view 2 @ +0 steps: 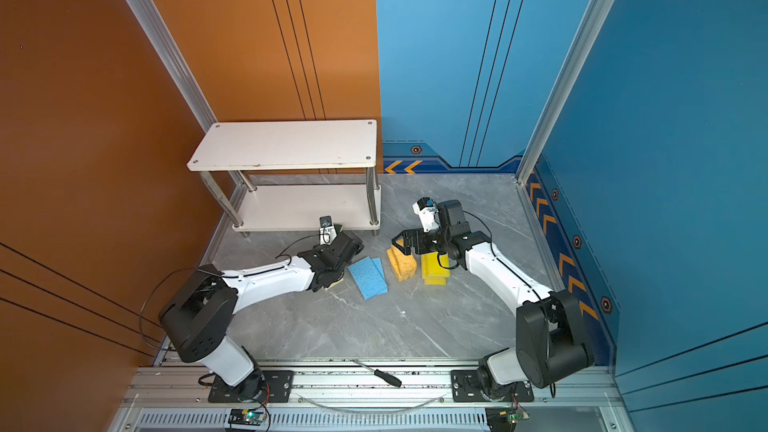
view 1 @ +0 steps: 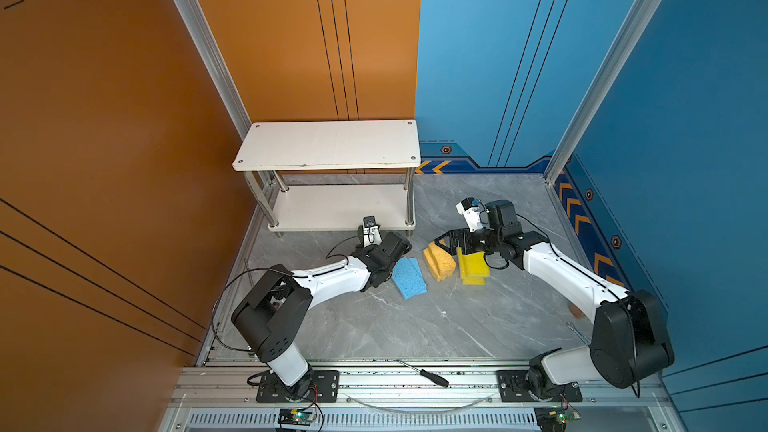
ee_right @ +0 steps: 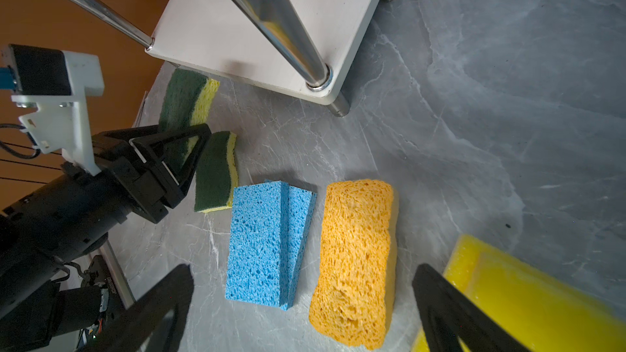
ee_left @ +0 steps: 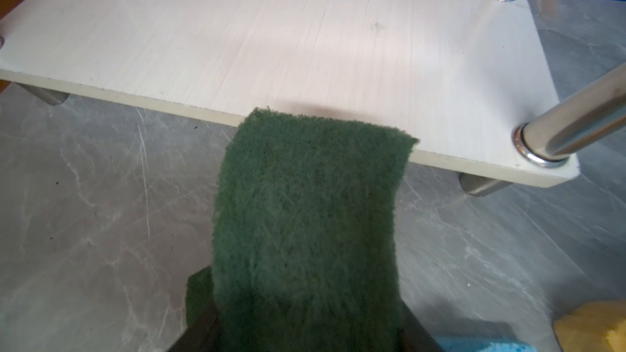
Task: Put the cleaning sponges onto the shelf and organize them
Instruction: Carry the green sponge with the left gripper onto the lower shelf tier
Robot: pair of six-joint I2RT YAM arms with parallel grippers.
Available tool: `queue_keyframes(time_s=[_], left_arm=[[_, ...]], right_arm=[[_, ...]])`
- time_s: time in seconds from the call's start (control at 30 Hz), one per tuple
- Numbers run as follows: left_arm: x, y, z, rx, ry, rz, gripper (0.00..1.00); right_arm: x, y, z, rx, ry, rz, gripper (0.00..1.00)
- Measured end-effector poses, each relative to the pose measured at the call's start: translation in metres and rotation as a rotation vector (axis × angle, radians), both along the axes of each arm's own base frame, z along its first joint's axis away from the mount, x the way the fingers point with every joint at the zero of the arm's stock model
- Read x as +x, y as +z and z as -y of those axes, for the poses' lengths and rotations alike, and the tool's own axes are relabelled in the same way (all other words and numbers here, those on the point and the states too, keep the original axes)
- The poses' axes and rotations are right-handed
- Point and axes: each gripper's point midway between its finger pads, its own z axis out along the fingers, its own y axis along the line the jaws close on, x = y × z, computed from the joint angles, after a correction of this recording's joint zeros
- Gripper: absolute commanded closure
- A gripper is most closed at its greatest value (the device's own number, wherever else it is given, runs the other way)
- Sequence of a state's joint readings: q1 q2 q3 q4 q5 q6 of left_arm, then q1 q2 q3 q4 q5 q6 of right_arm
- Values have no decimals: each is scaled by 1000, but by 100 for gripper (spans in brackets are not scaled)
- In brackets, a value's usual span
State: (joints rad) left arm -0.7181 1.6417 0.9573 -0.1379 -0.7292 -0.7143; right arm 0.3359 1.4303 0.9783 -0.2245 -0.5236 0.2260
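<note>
The shelf (view 1: pixel 328 145) stands at the back left, both white boards bare. My left gripper (ee_right: pixel 183 154) is shut on a dark-green-on-yellow sponge (ee_left: pixel 305 198), held just above the floor. The sponge's far end reaches over the front edge of the lower board (ee_left: pixel 305 28). A second green-and-yellow sponge (ee_right: pixel 215 174) lies on the floor beside that gripper. To its right lie two light blue sponges (view 1: pixel 409 278), thick orange sponges (view 1: pixel 440 261) and bright yellow sponges (view 1: pixel 473 270). My right gripper (ee_right: pixel 305 309) hangs open over the orange sponge (ee_right: pixel 355 259), holding nothing.
Chrome legs (ee_left: pixel 569 120) stand at the lower board's corners, one close to the held sponge. A screwdriver (view 1: pixel 424 374) lies on the aluminium rail at the front. Orange and blue walls close in the grey marble floor (view 1: pixel 415 326) on three sides.
</note>
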Motion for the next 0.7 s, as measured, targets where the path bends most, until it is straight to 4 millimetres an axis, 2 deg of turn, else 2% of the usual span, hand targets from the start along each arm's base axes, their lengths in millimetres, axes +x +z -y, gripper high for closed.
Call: queue_keyframes(time_s=[0.43, 0.6, 0.7], left_arm=[[26, 23, 10, -48, -103, 39, 45], [50, 48, 24, -91, -111, 97, 43], [61, 53, 30, -102, -116, 110, 42]], right_arm=[[-1, 6, 1, 4, -1, 16, 0], [-2, 11, 1, 8, -3, 30, 0], [-3, 15, 2, 10, -3, 39, 0]])
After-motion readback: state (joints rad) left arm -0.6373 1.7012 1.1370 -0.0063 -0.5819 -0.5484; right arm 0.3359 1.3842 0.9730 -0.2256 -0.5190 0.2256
